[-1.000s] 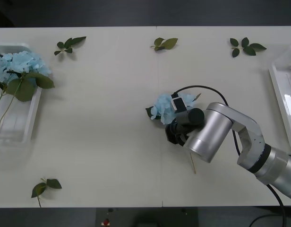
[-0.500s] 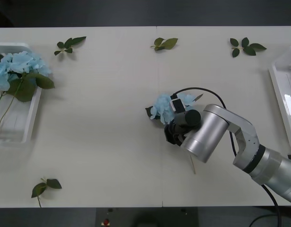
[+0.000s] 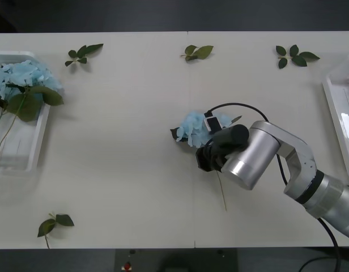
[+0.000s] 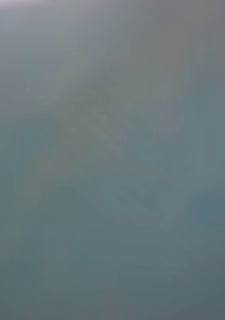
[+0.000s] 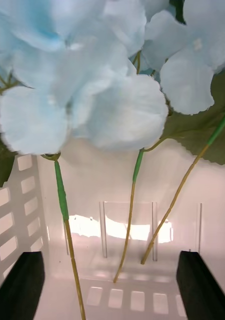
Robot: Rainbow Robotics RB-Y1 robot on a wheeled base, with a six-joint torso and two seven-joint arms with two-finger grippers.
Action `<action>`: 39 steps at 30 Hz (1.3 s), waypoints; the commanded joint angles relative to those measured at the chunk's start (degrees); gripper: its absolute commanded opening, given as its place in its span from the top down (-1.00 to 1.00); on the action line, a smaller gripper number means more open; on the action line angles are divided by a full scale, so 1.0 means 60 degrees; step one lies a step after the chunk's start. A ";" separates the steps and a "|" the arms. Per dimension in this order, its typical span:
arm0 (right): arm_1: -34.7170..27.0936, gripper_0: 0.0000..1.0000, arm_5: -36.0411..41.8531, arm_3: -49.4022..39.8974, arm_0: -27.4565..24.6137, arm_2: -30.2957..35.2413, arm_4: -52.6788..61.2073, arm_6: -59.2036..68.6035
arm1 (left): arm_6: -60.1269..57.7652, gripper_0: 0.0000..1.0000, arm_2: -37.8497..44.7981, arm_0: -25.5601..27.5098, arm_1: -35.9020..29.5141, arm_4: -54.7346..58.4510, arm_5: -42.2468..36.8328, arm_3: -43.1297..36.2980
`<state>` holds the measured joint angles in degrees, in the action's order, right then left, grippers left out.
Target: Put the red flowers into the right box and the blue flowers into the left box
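Note:
A blue flower (image 3: 192, 126) lies near the table's middle, its thin stem trailing toward the front edge. My right gripper (image 3: 210, 157) sits over that stem just behind the head and appears shut on it; the wrist hides the fingers. More blue flowers (image 3: 24, 76) rest in the left box (image 3: 33, 153) at the far left. They lie close in the left wrist view as blue flowers (image 5: 82, 90) in the left box (image 5: 22, 200), and my left gripper (image 5: 112, 285) is open over them with nothing between its fingers. The right box (image 3: 336, 113) stands at the right edge. The red flowers are out of view.
Loose green leaf sprigs lie at the back left (image 3: 84, 54), the back middle (image 3: 198, 52), the back right (image 3: 294, 56) and the front left (image 3: 54, 222). A black cable loops over the right wrist.
The right gripper and the blue flower have shifted a little to the left together, and the stem's free end has swung left. The flowers in the left box have barely moved.

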<state>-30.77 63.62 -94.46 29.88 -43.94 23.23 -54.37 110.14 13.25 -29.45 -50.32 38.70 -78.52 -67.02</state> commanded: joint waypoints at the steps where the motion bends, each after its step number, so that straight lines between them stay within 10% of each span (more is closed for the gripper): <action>1: -0.0644 1.00 -0.0100 -0.0736 0.0322 0.0835 0.0875 -0.0825 | 0.0466 -1.00 0.0517 -0.0073 -0.0314 0.0214 -0.0479 -0.0827; 21: -0.1962 1.00 -0.2723 -0.1029 0.0337 0.3559 0.9562 -0.5088 | 0.1667 -1.00 0.1088 -0.0058 -0.0212 0.3759 -0.1724 -0.1911; 39: -0.0204 1.00 -0.3733 0.0011 0.0454 0.4087 1.3824 -1.0698 | 0.2297 -1.00 0.0107 -0.0175 0.0726 0.8989 -0.2031 -0.1926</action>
<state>-34.00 41.41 -94.50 29.97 -20.55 104.73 -115.59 121.55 14.92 -29.45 -45.76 89.74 -90.48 -76.99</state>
